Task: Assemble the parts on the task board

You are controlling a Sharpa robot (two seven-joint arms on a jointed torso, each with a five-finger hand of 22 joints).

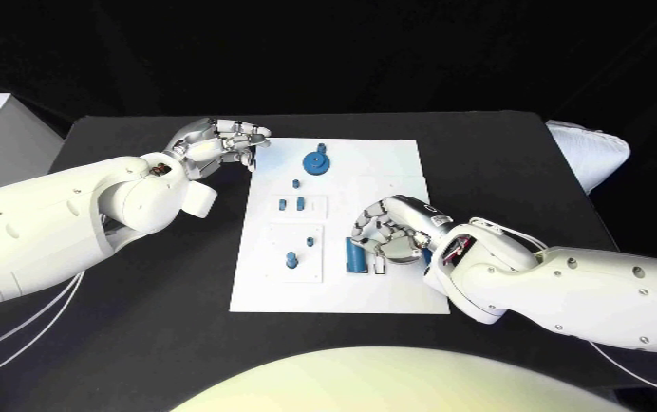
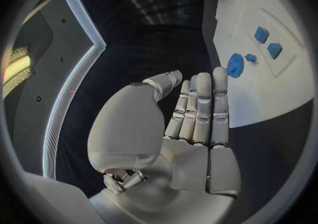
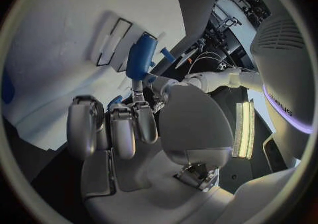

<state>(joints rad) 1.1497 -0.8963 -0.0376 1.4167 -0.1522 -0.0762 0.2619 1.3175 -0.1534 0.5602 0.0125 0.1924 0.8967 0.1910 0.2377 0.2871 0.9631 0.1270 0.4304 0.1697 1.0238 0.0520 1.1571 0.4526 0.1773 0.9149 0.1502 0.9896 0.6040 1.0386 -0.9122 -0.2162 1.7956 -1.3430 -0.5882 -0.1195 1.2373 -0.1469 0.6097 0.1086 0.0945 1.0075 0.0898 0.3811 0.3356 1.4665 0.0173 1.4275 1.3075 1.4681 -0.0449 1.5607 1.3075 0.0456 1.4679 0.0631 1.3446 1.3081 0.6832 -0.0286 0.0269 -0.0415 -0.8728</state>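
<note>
Right hand (image 1: 390, 236) sits over the board (image 1: 390, 160) at about 4 o'clock from board centre. Fingers curled down around a blue cylinder (image 1: 356, 258); in the right wrist view the cylinder (image 3: 140, 57) stands off the fingertips (image 3: 142, 118), and looks pinched there, thumb side hidden, so I read it as held, not certain. Long axis runs roughly 12-to-6 in the head view, upright or close to it; can't tell if its lower end touches the board.

Left hand (image 1: 216, 146) is off the board's 10 o'clock corner, over the black table (image 1: 137, 137). Left wrist view shows the left hand (image 2: 192, 123) with fingers straight, side by side, nothing in them.

Other parts on the board: blue disc (image 1: 318, 161) near 12 o'clock, two small blocks (image 1: 290, 205) at centre-left, a small peg (image 1: 291, 260) at 7 o'clock.

Key relation: the cylinder is at the right hand's fingertips, on its 8 o'clock side; left hand is well apart. Next move belongs to the right hand, my judgement: seating the cylinder in its recess. Risk: tilt on entry.
</note>
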